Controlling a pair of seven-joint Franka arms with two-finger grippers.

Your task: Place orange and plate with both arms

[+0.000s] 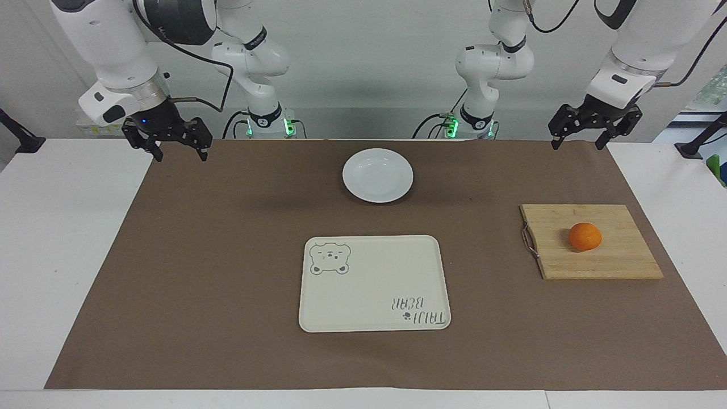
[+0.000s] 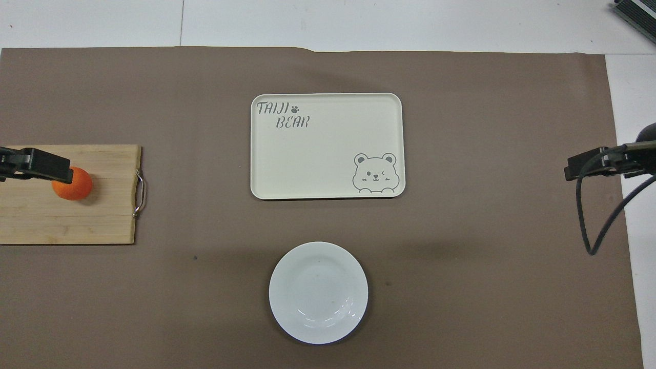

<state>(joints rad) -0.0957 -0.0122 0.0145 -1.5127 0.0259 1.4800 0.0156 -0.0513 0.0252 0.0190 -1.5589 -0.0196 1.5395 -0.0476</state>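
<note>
We find the left hand (image 1: 594, 132) raised at the left arm's end of the table (image 1: 68, 238), fingers apart and holding nothing; the right hand (image 1: 168, 139) hangs raised at the right arm's end, likewise spread and empty. Outward from the left hand, the orange (image 1: 585, 236) sits on the board (image 1: 613, 261), farther from the robots than the spot that hand hangs over and well below it. The overhead view shows the hand overlapping the fruit, but the facing view puts it well clear, so we record no contact. The plate (image 1: 377, 175) lies at mid-table, close to the robots, roughly midway between the two hands and touched by neither. The tray (image 1: 375, 284) lies farther from the robots than the plate, apart from it and bare. We judge the left arm plainly nearer the orange, which, being round, offers no preferred axis; the plate falls to the right arm. Nothing is placed yet, and the tray looks the likely destination. The coming move calls for the left hand to advance and descend over the board.
</note>
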